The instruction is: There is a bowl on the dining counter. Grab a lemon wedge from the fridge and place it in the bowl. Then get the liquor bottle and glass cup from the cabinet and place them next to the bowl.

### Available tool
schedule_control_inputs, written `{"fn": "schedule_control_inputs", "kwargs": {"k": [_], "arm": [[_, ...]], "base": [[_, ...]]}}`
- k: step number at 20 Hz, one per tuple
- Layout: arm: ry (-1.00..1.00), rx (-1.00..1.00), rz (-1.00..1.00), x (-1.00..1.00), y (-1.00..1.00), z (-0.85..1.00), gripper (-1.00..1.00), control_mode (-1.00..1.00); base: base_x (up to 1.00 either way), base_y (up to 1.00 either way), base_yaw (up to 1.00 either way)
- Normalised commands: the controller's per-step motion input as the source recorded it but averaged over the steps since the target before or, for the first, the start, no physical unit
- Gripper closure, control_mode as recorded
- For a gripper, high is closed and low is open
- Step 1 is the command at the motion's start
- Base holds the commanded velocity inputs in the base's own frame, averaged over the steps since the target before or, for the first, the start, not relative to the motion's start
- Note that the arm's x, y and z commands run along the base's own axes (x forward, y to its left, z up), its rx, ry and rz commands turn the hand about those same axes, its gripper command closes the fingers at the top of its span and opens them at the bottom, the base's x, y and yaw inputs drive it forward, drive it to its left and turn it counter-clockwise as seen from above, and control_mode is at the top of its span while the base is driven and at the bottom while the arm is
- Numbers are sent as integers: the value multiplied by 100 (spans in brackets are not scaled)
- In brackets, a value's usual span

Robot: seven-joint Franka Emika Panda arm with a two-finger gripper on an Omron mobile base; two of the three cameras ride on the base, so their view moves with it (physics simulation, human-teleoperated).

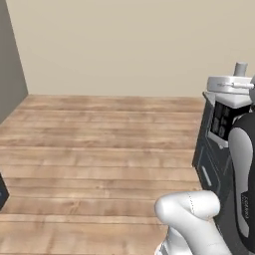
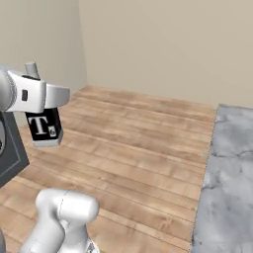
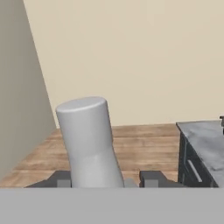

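The gripper (image 3: 105, 180) is clamped on the liquor bottle (image 2: 45, 127), its jaws on either side of the bottle body. The bottle hangs upright above the wooden floor (image 2: 138, 143), well apart from the marble counter (image 2: 227, 188).

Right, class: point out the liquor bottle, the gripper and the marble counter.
liquor bottle (image 2: 44, 127): right base view, black "T" label.
gripper (image 3: 107, 179): hand view, between the fingertips, at the bottle's neck.
marble counter (image 2: 228, 183): right base view, bare top.

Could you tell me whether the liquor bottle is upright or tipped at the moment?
Roughly upright, slightly tilted: the liquor bottle hangs label-forward above the floor, neck up, and the gripper is closed around it.
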Motion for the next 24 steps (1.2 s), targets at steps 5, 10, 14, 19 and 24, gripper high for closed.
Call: {"fn": "schedule_control_inputs", "kwargs": {"k": [5, 10, 14, 19, 24], "arm": [[0, 0, 0, 0, 0, 0, 100, 100], [0, 0, 0, 0, 0, 0, 100, 100], [0, 0, 0, 0, 0, 0, 100, 100], [0, 0, 0, 0, 0, 0, 100, 100], [0, 0, 0, 0, 0, 0, 100, 100]], "base": [[100, 54, -13], [100, 50, -15], [100, 27, -22], [100, 11, -31], [100, 3, -34]]}}
